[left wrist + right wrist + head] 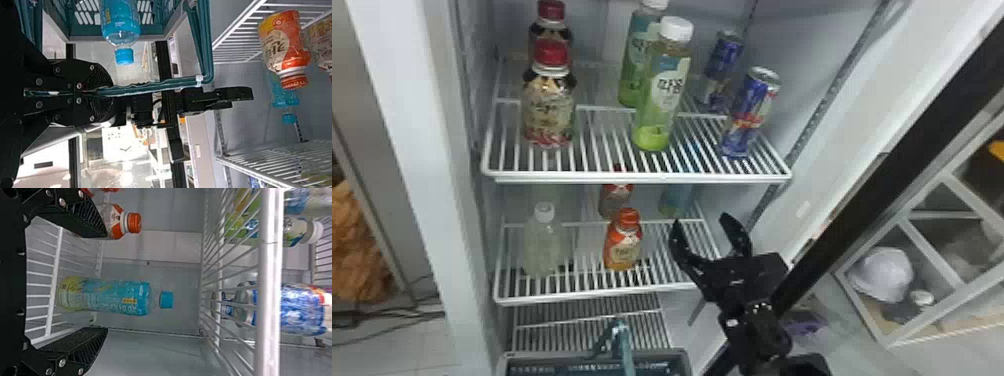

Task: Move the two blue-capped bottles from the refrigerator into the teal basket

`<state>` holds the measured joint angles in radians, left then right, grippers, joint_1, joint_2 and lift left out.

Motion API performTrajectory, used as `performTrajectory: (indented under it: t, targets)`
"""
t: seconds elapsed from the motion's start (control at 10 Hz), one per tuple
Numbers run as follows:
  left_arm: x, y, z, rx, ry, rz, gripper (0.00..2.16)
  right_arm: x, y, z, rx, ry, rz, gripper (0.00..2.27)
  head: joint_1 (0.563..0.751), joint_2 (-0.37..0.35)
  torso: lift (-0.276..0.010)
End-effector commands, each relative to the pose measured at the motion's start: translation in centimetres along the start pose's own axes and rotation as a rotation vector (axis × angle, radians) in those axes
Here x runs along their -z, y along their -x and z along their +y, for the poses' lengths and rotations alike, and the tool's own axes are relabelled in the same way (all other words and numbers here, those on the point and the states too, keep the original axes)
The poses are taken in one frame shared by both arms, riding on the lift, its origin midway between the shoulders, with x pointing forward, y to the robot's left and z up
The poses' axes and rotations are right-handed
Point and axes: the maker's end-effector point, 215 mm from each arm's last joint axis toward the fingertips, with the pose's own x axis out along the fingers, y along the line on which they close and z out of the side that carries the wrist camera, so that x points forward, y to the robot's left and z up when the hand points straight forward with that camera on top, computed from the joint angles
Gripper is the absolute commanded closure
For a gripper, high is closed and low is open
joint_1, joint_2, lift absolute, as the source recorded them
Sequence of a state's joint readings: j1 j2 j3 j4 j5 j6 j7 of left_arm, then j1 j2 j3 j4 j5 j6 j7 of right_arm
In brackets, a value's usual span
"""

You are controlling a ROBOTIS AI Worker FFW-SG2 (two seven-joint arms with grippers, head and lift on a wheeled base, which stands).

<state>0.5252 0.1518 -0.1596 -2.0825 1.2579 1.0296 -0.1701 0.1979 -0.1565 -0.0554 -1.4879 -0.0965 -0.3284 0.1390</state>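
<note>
One bottle in the basket, one waiting on the shelf

From where I'm standing, the job is looking about half done. One blue-capped bottle (120, 21) is sitting in the teal basket (662, 353), its cap poking past the rim. The left end effector (107, 92) is pinching the basket's handle (164, 85), which is hanging in front of the fridge below the middle shelf (557, 301).

The other blue-capped bottle (113, 297) is standing upright towards the back of that shelf, nearer its right edge, behind and to the right of the front orange-capped bottle (623, 242). The right end effector (701, 218) is hanging by the shelf's front right corner, its fingers spread and nothing between them. Gripping, lifting out and lowering that second bottle into the basket are remaining, I reckon.
</note>
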Motion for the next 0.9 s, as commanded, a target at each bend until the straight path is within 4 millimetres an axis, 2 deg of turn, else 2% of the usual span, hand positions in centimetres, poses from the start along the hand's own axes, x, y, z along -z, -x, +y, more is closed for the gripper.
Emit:
performTrajectory:
  t: [0.0, 0.5, 0.8]
  targets:
    - [-0.1, -0.1, -0.1, 0.002, -0.002, -0.001, 1.11, 0.6, -1.0, -0.6, 0.012, 0.005, 0.01, 0.18, 0.695, -0.35, -0.136]
    - [-0.1, -0.1, -0.2, 0.004, -0.006, 0.005, 1.11, 0.7, -5.3, -1.6, 0.03, 0.0, -0.003, 0.1, 0.695, -0.35, -0.136]
    - [0.0, -0.1, -0.1, 0.003, -0.007, 0.006, 1.11, 1.2, -7.2, -0.7, 0.016, -0.023, 0.008, 0.1, 0.695, -0.35, -0.136]
